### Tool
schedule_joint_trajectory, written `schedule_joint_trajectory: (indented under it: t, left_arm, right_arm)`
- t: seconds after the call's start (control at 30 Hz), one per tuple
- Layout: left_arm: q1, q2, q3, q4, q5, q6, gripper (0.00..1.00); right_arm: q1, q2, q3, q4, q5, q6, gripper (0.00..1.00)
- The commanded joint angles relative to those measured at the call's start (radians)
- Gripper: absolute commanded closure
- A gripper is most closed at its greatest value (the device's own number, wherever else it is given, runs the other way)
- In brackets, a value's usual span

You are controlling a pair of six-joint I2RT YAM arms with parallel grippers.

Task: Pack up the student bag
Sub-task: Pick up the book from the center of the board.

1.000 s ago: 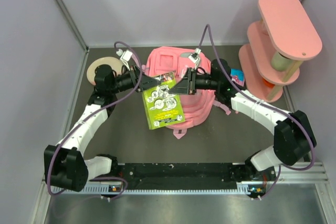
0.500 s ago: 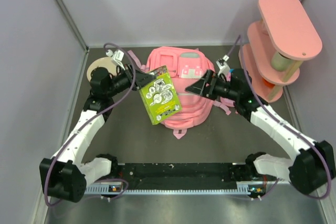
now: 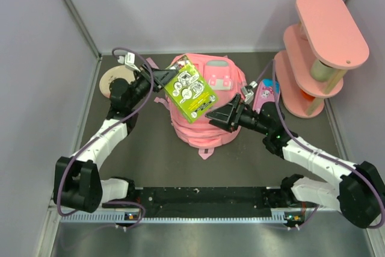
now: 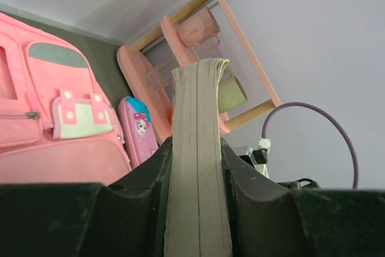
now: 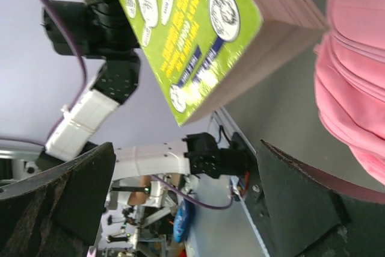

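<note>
My left claw (image 3: pixel 171 78) is clamped on the green book (image 3: pixel 191 88) above the student bag (image 3: pixel 204 130), mid desk (image 3: pixel 150 148). My right claw (image 3: pixel 216 115) stands apart. The bag looks soft and floppy, so I would grip a zipper edge.

Illegible print on green book (image 3: pixel 190 88)

— What sits on the dark counter (image 3: pixel 156 154)?
— The student bag (image 3: pixel 192 133) mid-rear, a pencil case (image 3: pixel 264 95) just right of it, and a pink tiered shelf (image 3: pixel 331 22) in the right corner.
— And on the left?
— A pale round disc (image 3: pixel 111 79), possibly a tape roll.
</note>
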Motion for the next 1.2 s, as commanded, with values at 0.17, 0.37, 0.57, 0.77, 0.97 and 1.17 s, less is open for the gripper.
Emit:
schedule_joint_trajectory:
  t: [0.17, 0.37, 0.57, 0.77, 0.97, 1.17]
  left_arm:
    - [-0.043, 0.011, -0.029, 0.357, -0.052, -0.159, 1.00]
    - [-0.050, 0.013, -0.051, 0.386, -0.041, -0.193, 1.00]
    - [-0.051, 0.012, -0.085, 0.406, -0.046, -0.205, 1.00]
    - [-0.051, 0.023, -0.103, 0.429, -0.051, -0.219, 1.00]
    - [-0.053, 0.034, -0.106, 0.428, -0.049, -0.217, 1.00]
    - [-0.051, 0.029, -0.100, 0.357, -0.025, -0.161, 0.75]
  right_arm:
    - [0.031, 0.175, 0.025, 0.389, 0.063, 0.159, 0.01]
    - [0.031, 0.252, 0.051, 0.499, 0.073, 0.174, 0.01]
    - [0.031, 0.298, 0.074, 0.590, 0.084, 0.168, 0.09]
    - [0.034, 0.354, 0.078, 0.717, 0.083, 0.220, 0.38]
    - [0.032, 0.360, 0.049, 0.767, 0.089, 0.245, 0.85]
    - [0.029, 0.273, 0.038, 0.626, 0.121, 0.168, 1.00]
